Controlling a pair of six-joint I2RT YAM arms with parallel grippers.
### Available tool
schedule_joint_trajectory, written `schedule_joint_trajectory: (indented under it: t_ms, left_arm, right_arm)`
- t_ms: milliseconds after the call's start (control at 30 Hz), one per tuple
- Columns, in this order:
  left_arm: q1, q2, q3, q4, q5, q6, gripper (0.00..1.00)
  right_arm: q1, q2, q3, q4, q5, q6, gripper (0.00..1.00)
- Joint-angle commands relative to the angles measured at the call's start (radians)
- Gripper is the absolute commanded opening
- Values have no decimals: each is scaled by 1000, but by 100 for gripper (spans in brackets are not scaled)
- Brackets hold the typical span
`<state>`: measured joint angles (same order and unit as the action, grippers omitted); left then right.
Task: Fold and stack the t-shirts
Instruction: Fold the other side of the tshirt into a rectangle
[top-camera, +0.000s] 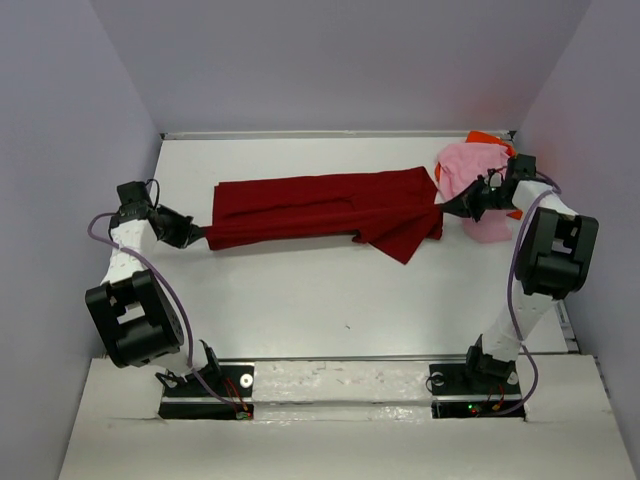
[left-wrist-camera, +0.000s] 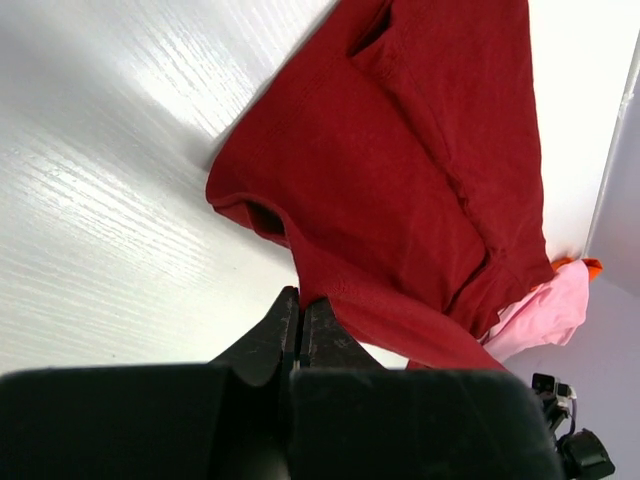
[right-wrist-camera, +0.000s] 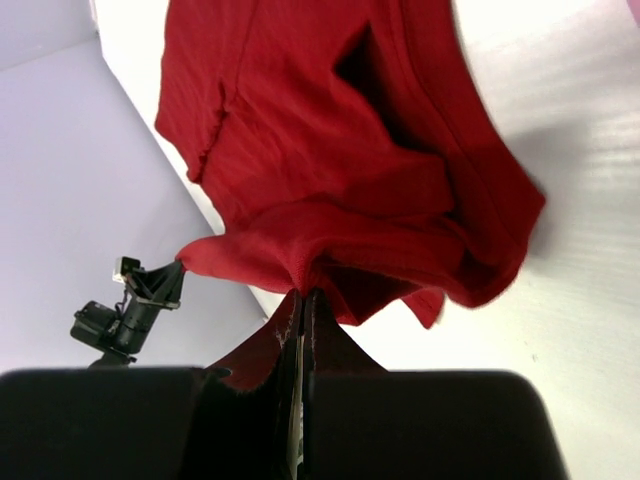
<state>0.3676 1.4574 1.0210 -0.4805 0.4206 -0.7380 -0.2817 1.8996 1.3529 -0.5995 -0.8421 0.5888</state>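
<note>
**Top view.** The dark red t-shirt (top-camera: 320, 210) is stretched across the counter (top-camera: 330, 310) from 9 to 3 o'clock. Each end is pinched in closed fingers (left-wrist-camera: 268, 345), those of the left gripper (top-camera: 205, 237) and the right gripper (top-camera: 440, 207) — a barrier between 6 and 12 o'clock.

Bare counter gives passage at 6 o'clock, and in a narrower strip at 12 o'clock below the back wall (top-camera: 330, 60).

The pink t-shirt (top-camera: 468, 170) and orange t-shirt (top-camera: 482, 137) crowd the 1–2 o'clock corner, just beside the right gripper.

The left wall (top-camera: 60, 150) and right wall (top-camera: 600, 120) close off 9 and 3 o'clock.
</note>
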Motion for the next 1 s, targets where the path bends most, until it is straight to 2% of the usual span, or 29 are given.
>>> schedule_joint_trajectory:
  t_ms: [0, 533, 833, 967]
  left_arm:
    - [11, 12, 14, 66, 0, -6, 0]
    - [11, 147, 163, 100, -19, -23, 0]
    - [10, 303, 304, 95, 20, -8, 0]
    - [-1, 359, 358, 103, 12, -4, 0]
  right_arm:
    - [-17, 41, 90, 14, -6, 5, 0]
    - [-17, 214, 429, -54, -38, 46, 0]
    - [-8, 306, 517, -59, -38, 57, 0]
    - [-8, 341, 537, 22, -31, 83, 0]
